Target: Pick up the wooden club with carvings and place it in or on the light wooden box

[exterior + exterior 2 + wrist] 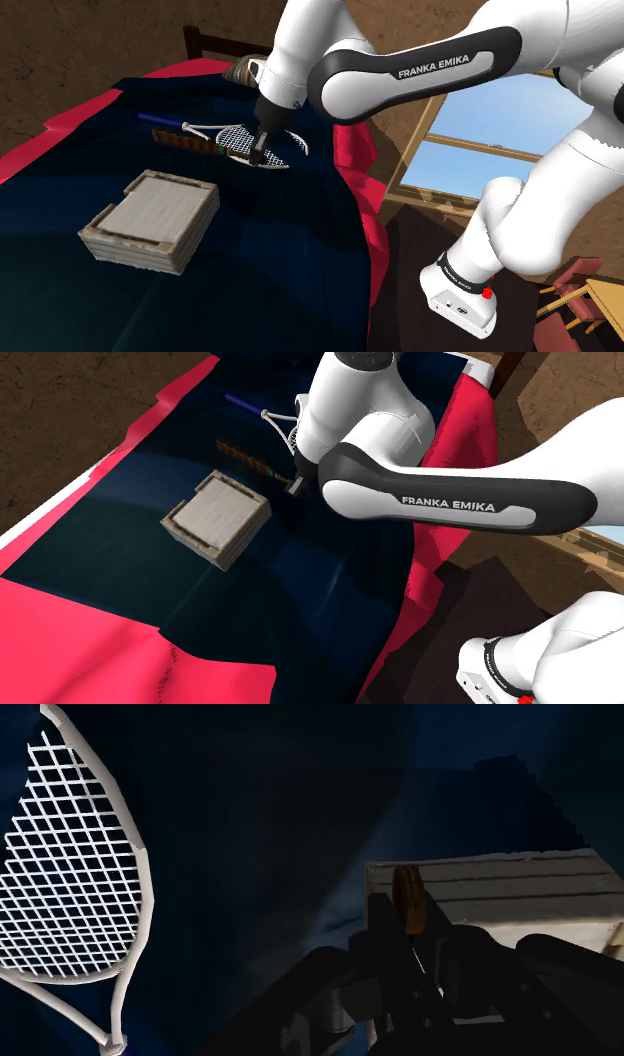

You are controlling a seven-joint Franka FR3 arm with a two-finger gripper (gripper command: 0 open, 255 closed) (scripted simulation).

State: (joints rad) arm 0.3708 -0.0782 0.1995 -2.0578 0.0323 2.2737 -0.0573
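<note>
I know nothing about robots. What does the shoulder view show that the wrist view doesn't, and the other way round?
The shoulder view adds the white arm, its stand, a window and the racket's blue handle. The wrist view adds a close look at the carved club's ridged end, with the light box behind it. Both share the white racket head, the box, the club and the dark blue cover.

Brown walls (80, 40), a sky-blue window (480, 130), a navy-and-red bed (60, 190).
</note>
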